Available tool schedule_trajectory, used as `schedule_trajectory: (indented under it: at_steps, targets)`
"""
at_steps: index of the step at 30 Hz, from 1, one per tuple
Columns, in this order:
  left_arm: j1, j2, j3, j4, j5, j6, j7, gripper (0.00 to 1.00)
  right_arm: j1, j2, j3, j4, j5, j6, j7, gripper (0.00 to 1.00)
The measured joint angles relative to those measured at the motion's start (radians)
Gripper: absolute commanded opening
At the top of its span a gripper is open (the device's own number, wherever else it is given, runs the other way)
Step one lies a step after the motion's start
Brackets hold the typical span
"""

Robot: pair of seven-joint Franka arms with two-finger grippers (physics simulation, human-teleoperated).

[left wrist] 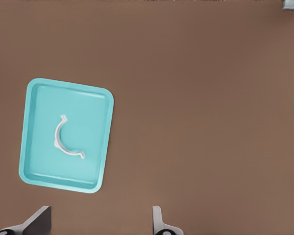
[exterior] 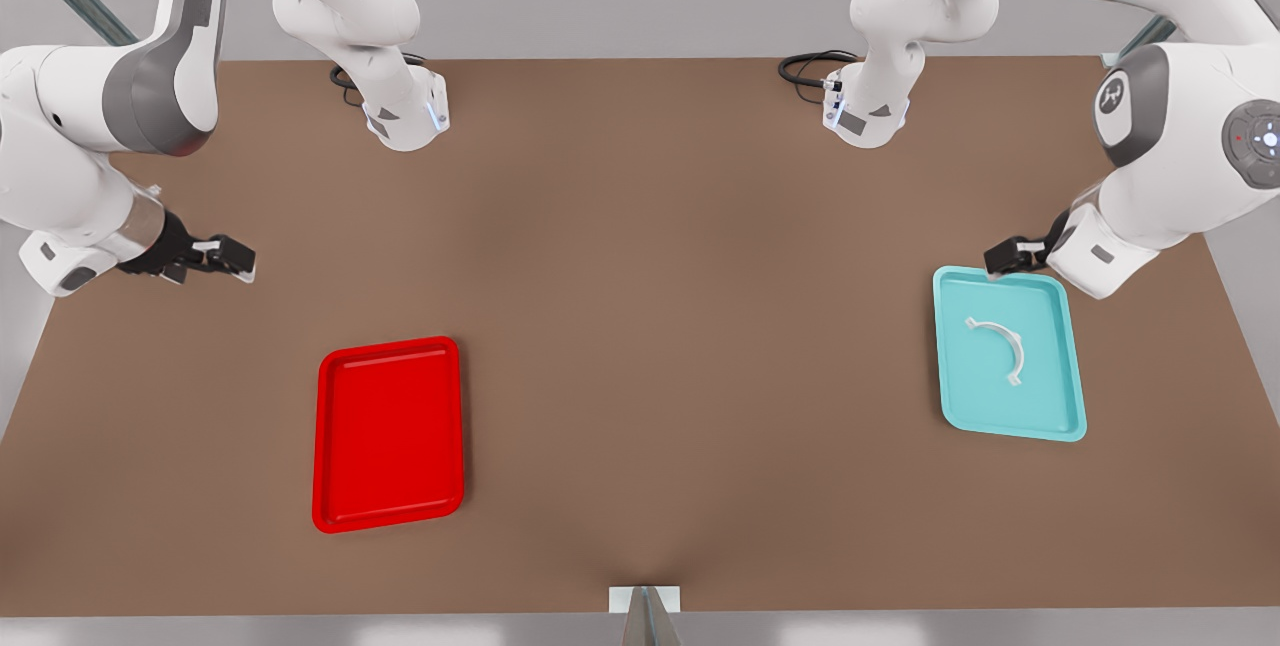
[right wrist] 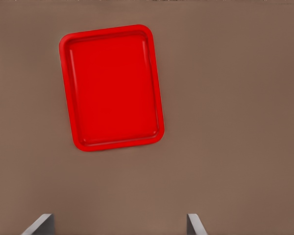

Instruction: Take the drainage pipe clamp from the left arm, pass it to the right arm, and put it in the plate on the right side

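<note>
pickup pending — clamp lies in teal tray; left claw and right claw spread, empty — left must descend onto clamp.

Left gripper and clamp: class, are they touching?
Apart. In the left wrist view the open left gripper hangs above bare table, while the clamp lies in the teal tray, a clear gap between them.
</note>
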Motion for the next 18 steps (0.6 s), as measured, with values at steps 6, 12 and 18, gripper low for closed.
schedule_trajectory:
  at_steps: [6,12,18]
  targets:
    - [0.015,0.000,0.035,-0.211,0.002,0.124,-0.112,1.00,0.000,0.000,0.000,0.000,0.000,0.021,-0.004,1.00]
    - [0.022,0.000,0.117,-0.592,0.002,0.503,-0.429,1.00,0.000,0.001,0.000,0.000,0.000,0.029,-0.007,1.00]
    - [0.054,0.000,0.174,-0.858,0.038,0.875,-0.688,1.00,0.000,0.001,0.000,0.000,0.000,0.032,-0.009,1.00]
